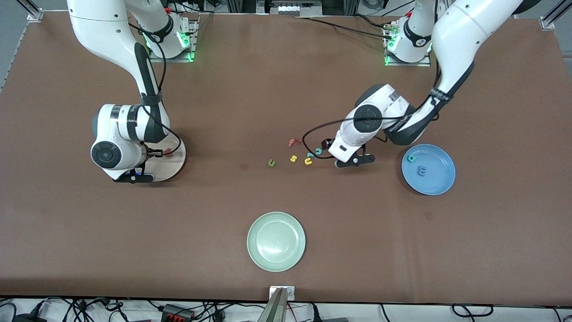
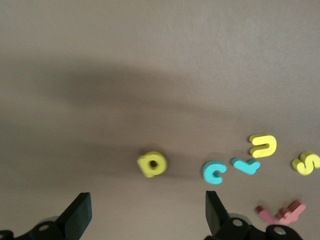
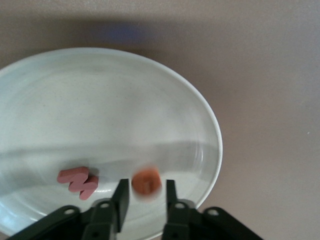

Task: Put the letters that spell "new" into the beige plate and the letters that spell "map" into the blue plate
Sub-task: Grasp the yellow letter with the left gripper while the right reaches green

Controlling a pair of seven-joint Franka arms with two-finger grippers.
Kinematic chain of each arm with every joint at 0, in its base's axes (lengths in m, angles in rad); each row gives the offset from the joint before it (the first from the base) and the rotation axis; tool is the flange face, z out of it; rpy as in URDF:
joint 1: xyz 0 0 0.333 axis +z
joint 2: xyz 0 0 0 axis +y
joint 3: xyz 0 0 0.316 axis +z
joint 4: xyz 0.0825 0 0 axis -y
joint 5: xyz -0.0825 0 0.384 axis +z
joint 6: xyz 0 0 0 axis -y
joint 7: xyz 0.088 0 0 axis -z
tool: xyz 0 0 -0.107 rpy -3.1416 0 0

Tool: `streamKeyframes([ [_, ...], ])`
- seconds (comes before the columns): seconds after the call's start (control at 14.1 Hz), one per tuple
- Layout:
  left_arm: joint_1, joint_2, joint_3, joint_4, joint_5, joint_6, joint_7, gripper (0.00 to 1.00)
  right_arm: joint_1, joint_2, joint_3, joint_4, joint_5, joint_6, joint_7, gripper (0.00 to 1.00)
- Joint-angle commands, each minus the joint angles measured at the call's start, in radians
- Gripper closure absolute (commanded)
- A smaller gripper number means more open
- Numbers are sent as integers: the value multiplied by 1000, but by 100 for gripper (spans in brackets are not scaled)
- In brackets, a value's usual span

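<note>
Left claw [image 2: 145, 220] hangs released over the yellow "p" [image 2: 152, 164], which lies on the table [image 1: 268, 89] beside the blue plate [image 1: 440, 185]. The letter looks light, soft foam; pinch its outer edges. Right claw [image 3: 145, 197], slightly parted over the beige plate [image 3: 100, 90], brackets the orange "e" [image 3: 146, 182]; whether it grips is unclear.

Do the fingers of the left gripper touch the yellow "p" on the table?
Apart. In the left wrist view the left gripper is open, and bare table shows between each finger and the yellow "p".

White rounded arms [image 1: 134, 129] with dark joint bands, black cables, black fingers [image 2: 77, 215].
</note>
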Motion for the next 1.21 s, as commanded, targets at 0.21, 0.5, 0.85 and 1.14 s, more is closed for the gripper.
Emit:
streamKeyframes([
  [0.21, -81, 16, 111, -4, 69, 35, -71, 0, 45, -32, 3, 77, 81, -16, 28, 0],
  [0.5, -85, 32, 112, 1, 71, 36, -77, 43, 154, -1, 23, 170, 211, 16, 33, 0],
  [0.85, -85, 48, 112, 6, 71, 69, -77, 51, 180, 77, 121, 320, 224, 22, 10, 11],
  [1.14, -86, 53, 112, 4, 69, 70, -78, 51, 194, 102, 202, 377, 230, 26, 88, 16],
])
